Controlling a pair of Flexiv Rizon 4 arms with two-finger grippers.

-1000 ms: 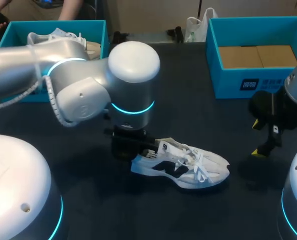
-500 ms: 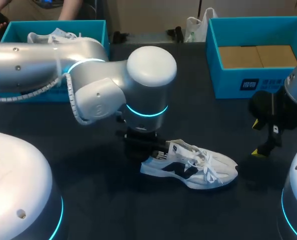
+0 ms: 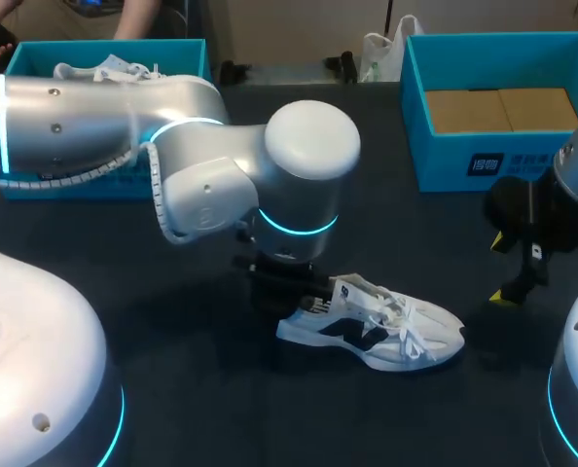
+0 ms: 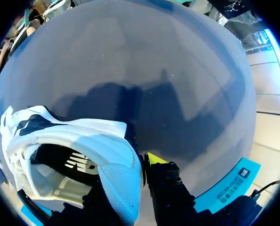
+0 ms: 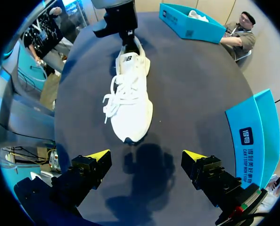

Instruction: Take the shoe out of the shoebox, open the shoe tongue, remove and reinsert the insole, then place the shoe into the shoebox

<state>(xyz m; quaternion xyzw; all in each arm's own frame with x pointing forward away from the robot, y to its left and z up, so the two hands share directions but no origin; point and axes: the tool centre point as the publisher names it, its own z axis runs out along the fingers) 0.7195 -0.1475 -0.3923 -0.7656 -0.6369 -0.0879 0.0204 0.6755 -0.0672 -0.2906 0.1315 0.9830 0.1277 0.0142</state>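
Shoe (image 3: 406, 336) heel in left hand (image 4: 130, 176), hidden overhead

Worktop (image 3: 406, 233): dark, matte.
Shoe (image 3: 377, 326): white, on its sole, near the middle.
Left shoebox (image 3: 31, 60): teal, far-left corner.
Right shoebox (image 3: 454, 156): teal, far-right corner.

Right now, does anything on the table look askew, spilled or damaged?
Nothing stands out. The white sneaker stands upright on its sole on the dark table, intact, laces loosely splayed. The left gripper grips its heel collar; the right gripper hangs open off its toe.
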